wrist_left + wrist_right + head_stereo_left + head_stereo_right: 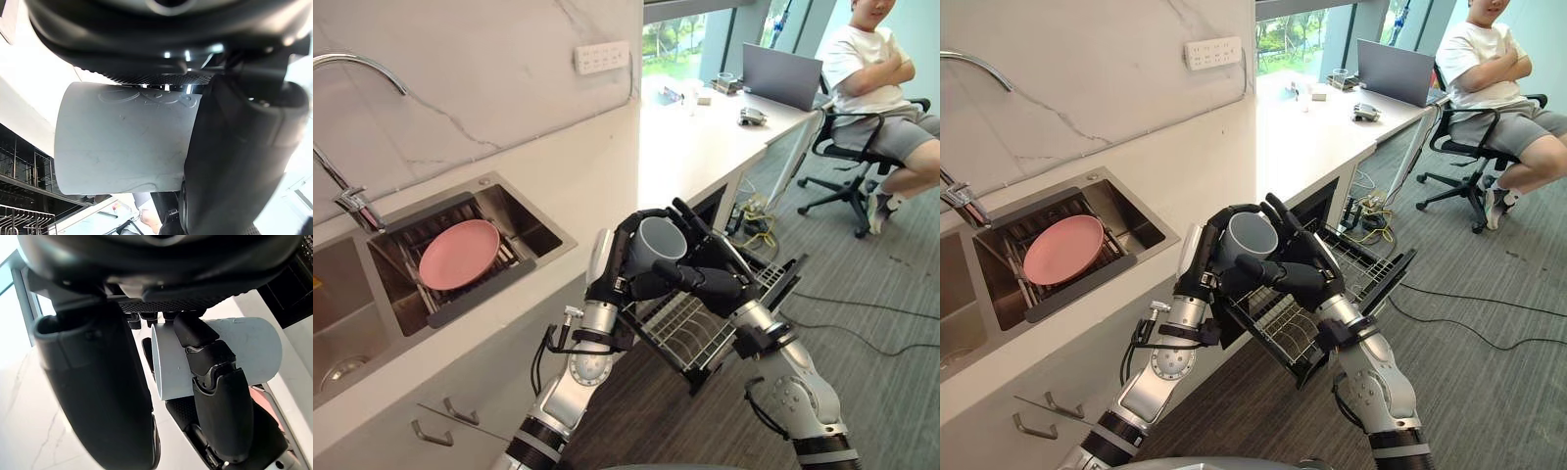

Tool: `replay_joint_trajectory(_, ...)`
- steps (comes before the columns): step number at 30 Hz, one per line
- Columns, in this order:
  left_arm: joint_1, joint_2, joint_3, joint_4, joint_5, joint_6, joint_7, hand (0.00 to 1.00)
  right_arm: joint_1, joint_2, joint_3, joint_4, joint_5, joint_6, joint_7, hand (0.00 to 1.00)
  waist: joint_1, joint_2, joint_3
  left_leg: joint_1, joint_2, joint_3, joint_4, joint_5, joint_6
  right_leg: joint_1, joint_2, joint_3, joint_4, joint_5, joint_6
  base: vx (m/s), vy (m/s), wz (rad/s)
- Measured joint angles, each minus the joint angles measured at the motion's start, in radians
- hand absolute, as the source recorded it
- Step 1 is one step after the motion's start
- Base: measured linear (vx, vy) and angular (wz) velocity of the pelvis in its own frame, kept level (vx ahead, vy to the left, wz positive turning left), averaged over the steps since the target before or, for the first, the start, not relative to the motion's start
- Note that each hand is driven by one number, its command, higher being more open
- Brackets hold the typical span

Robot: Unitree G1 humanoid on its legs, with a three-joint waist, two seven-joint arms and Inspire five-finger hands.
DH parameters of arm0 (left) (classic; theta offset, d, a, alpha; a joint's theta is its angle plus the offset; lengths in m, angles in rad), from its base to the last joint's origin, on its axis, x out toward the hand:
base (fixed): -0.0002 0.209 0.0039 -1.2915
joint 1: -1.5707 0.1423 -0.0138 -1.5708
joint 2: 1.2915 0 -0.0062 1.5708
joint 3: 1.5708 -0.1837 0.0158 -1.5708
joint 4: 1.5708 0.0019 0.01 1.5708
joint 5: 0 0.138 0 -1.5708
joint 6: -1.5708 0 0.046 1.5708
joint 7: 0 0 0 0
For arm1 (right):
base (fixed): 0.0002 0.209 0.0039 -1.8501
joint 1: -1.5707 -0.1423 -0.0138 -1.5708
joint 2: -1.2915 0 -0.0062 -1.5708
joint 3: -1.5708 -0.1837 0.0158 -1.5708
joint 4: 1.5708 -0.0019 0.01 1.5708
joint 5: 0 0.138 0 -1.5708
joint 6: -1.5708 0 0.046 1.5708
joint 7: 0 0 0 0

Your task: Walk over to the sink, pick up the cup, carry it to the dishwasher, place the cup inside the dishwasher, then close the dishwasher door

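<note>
A grey cup (658, 241) is held in the air over the pulled-out dishwasher rack (690, 338), mouth facing up toward me. My left hand (615, 262) is shut on the cup (122, 142), fingers curled over its far side and thumb (234, 156) across its wall. My right hand (713, 282) sits against the cup (254, 352) from the right. Its fingers (1285, 220) are straight behind the cup, and its thumb (93, 382) stands apart from it. The dishwasher door (785, 277) hangs open below the counter.
A sink (524, 211) at the left holds a pink plate (460, 253) on a rack, with a tap (347, 196) behind. The white counter (685, 147) runs back to a laptop (781, 73). A person sits on an office chair (847, 162) at the far right.
</note>
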Motion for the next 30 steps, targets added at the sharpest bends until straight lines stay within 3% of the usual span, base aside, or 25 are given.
replay_joint_trajectory(10,-0.002,0.021,-0.026,0.000,-0.001,0.028,-0.001,0.00,-0.036,-0.040,0.067,0.033,-0.049,0.022,-0.091,1.00,-0.001,0.003,-0.023,-0.015,-0.001,-0.025,-0.001,0.011,0.001,0.002,0.000,-0.019,0.000,-0.001,-0.001,-0.02,-0.006,0.06)
replay_joint_trajectory(25,-0.003,0.021,-0.050,0.000,-0.013,0.045,0.001,0.00,-0.043,0.016,0.098,0.064,-0.109,0.022,-0.244,1.00,0.000,0.008,-0.027,-0.016,-0.001,-0.030,-0.001,0.014,0.002,0.004,0.000,-0.024,-0.002,0.001,-0.001,-0.01,-0.001,0.00)
replay_joint_trajectory(26,-0.003,0.021,-0.050,0.000,-0.020,0.046,0.001,0.00,-0.045,0.016,0.103,0.067,-0.109,0.022,-0.250,0.00,0.000,0.008,-0.027,-0.016,-0.001,-0.030,-0.001,0.014,0.002,0.004,0.000,-0.024,-0.002,0.001,-0.001,-0.02,-0.010,0.03)
replay_joint_trajectory(30,-0.003,0.020,-0.045,0.000,-0.023,0.051,0.001,0.00,-0.047,0.027,0.115,0.069,-0.101,0.022,-0.266,0.00,0.001,0.012,-0.030,-0.017,-0.002,-0.038,-0.001,0.016,0.002,0.009,0.000,-0.032,-0.002,0.000,-0.003,-0.02,-0.008,0.05)
